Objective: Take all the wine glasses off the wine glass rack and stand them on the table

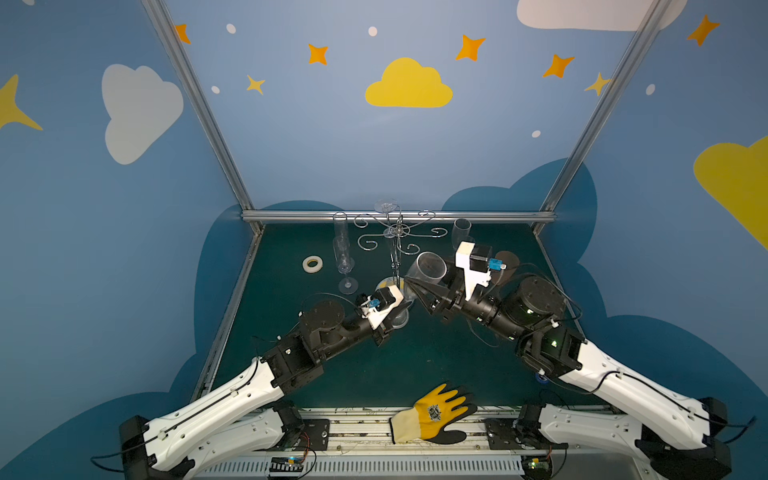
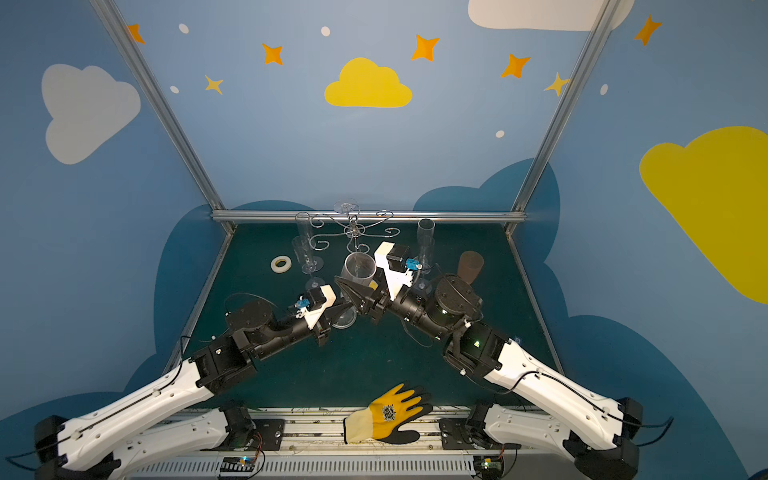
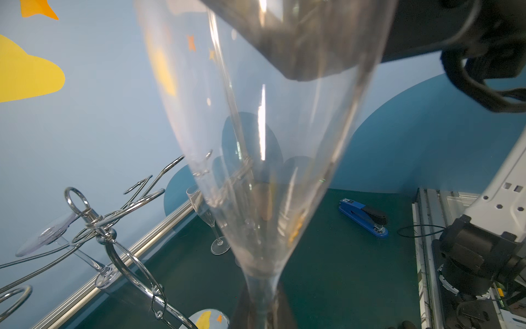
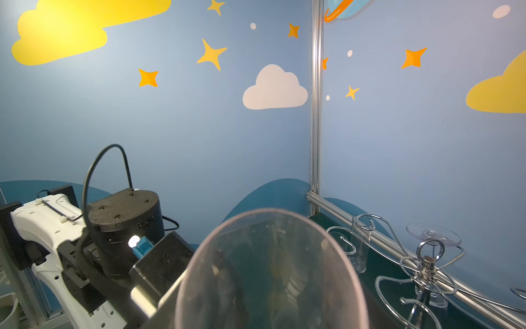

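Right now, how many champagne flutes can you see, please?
5 flutes, perhaps more hidden: one hanging on the rack, two standing left, two right.

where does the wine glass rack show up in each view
In a top view: wine glass rack at the back centre of the table.
In a top view: same spot.
Left wrist: beside the close-up wine glass, rack at.
Right wrist: beyond that glass's rim, rack at.
Shared landmark: the silver rail behind it.
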`<act>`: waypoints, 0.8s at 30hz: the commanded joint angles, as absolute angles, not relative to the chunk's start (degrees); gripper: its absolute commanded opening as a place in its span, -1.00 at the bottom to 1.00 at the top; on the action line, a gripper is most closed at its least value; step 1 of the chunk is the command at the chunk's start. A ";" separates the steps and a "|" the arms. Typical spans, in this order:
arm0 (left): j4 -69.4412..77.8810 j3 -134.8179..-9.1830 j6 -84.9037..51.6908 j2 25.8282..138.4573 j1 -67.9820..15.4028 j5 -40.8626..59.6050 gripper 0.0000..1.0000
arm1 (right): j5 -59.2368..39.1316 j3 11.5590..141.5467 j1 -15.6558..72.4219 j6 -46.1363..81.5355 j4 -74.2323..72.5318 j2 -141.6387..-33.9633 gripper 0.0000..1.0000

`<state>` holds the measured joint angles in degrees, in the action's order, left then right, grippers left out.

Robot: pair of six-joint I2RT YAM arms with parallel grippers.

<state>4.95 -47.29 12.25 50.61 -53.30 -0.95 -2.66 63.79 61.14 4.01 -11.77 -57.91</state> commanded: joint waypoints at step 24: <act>2.93 -40.35 4.05 36.23 -53.69 -8.73 0.36 | 11.13 45.36 58.37 -7.20 -10.92 -44.53 -0.06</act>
